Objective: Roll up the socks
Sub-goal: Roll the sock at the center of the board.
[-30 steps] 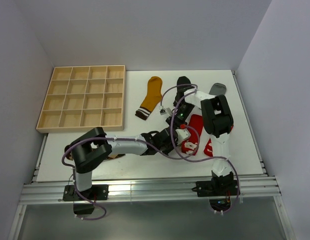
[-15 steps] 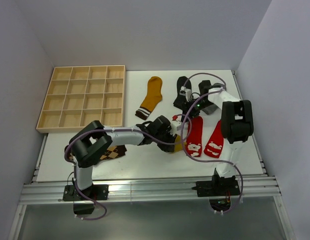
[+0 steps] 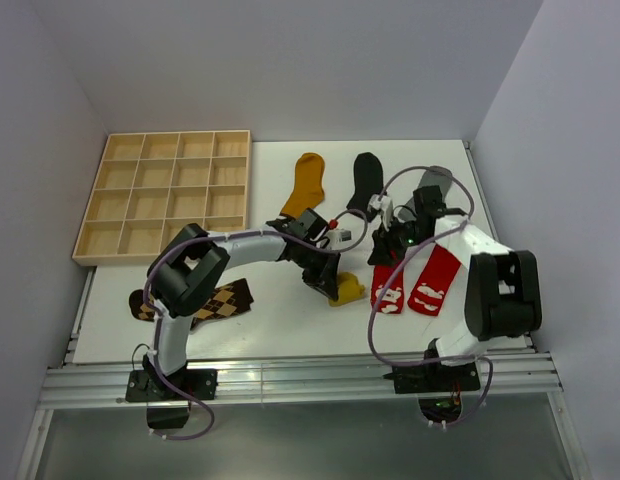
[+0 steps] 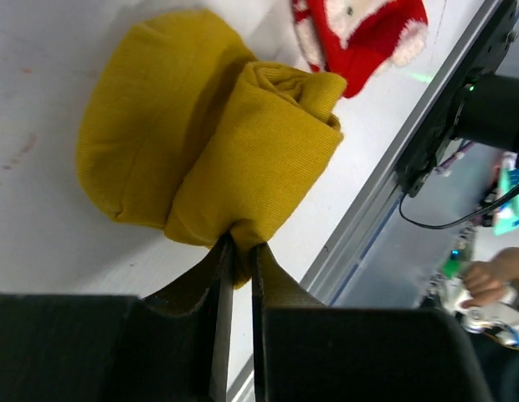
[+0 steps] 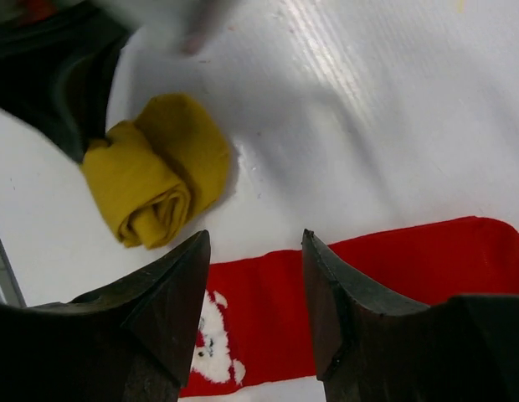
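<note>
Nearest, a brown argyle sock [image 3: 222, 299] lies flat, partly hidden under the left arm. Beyond it, the left gripper [image 4: 237, 244] is pinched tight on the edge of a rolled mustard sock [image 4: 251, 142] resting on the table [image 3: 290, 330]. To its right, the right gripper [image 5: 254, 243] hangs spread and empty over red socks [image 3: 435, 280]. Farthest back lie a flat mustard sock [image 3: 308, 183], a black sock [image 3: 367, 178] and a grey sock [image 3: 437, 178], which is partly hidden behind the right arm.
</note>
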{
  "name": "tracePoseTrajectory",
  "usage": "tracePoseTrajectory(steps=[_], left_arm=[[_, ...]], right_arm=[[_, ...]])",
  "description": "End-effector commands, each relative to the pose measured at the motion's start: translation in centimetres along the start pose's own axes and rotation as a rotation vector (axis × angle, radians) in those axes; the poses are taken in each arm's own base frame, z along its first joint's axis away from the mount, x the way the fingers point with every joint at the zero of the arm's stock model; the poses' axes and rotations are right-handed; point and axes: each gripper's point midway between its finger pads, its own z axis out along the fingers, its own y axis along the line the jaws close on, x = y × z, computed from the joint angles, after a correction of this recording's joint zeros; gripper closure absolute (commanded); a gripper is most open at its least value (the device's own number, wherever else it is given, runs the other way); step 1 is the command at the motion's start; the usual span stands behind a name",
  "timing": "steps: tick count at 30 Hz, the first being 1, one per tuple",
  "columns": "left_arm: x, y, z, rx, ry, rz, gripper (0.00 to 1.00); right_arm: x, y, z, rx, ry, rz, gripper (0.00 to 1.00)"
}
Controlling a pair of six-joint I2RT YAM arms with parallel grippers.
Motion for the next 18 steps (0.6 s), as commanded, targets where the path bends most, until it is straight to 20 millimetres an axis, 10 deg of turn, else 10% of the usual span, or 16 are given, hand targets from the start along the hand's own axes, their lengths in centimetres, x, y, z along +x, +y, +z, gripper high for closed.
tracePoseTrajectory(steps=[1, 18], left_arm=[[1.3, 0.7, -0.6, -0.001, 0.109, -0.12, 0.97], [-0.8, 3.5, 0.0, -0.06, 0.174, -0.296, 0.96]], right_arm=[[-2.0, 0.5, -1.0, 0.039, -0.105, -0.244, 0.44], [2.0, 6.7, 0.5, -0.013, 0.055, -0.684, 0.32]])
